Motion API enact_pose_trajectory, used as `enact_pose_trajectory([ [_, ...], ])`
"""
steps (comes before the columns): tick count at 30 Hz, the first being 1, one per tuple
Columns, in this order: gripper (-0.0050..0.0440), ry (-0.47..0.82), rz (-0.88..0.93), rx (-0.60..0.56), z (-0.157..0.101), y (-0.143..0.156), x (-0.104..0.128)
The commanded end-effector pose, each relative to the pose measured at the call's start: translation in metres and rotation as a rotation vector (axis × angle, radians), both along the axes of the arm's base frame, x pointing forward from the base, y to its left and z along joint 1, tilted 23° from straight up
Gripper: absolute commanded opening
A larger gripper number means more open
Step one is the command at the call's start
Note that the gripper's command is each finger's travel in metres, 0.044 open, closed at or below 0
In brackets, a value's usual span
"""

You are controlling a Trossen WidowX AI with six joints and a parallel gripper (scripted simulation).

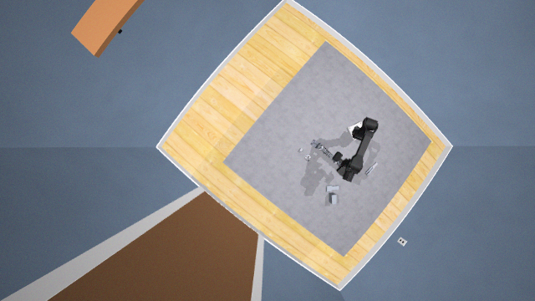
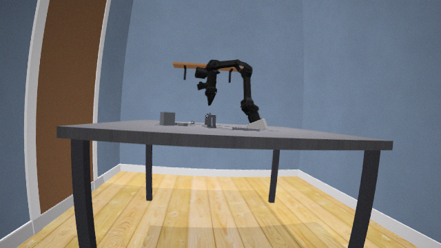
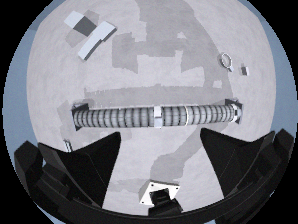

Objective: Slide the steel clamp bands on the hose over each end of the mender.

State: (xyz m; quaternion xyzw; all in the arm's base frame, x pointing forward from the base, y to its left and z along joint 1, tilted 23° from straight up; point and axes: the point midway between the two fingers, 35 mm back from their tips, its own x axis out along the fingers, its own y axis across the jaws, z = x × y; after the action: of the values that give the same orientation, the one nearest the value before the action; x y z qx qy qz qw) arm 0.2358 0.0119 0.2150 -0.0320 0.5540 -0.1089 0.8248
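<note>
Below my hand (image 3: pixel 157 156), spread wide and empty, lies the ribbed hose (image 3: pixel 120 117); I judge it soft, so I would pinch a stiff band (image 3: pixel 157 116).

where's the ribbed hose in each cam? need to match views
Top: the ribbed hose is a short diagonal strip left of the arm, mid-mat.
Exterior: only its end-on mount shows, below the raised, open end effector.
Wrist: it spans the frame horizontally, above the fingers.
Shared landmark: the grey block.
</note>
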Motion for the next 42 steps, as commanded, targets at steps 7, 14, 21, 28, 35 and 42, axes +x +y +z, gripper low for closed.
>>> enact_pose_trajectory([
  [7,0.044,0.0,0.0,0.0,0.0,0.0,0.0],
  [14,0.032,0.019,-0.014,0.013,0.004,-0.029,0.004],
  [21,0.0152,0.025,-0.034,0.032,0.013,-0.091,0.0],
  [28,0.009,0.024,-0.018,0.023,0.019,-0.134,-0.011],
  [35,0.009,0.024,-0.002,0.012,0.021,-0.154,-0.019],
  [42,0.009,0.024,-0.002,0.012,0.016,-0.156,-0.017],
])
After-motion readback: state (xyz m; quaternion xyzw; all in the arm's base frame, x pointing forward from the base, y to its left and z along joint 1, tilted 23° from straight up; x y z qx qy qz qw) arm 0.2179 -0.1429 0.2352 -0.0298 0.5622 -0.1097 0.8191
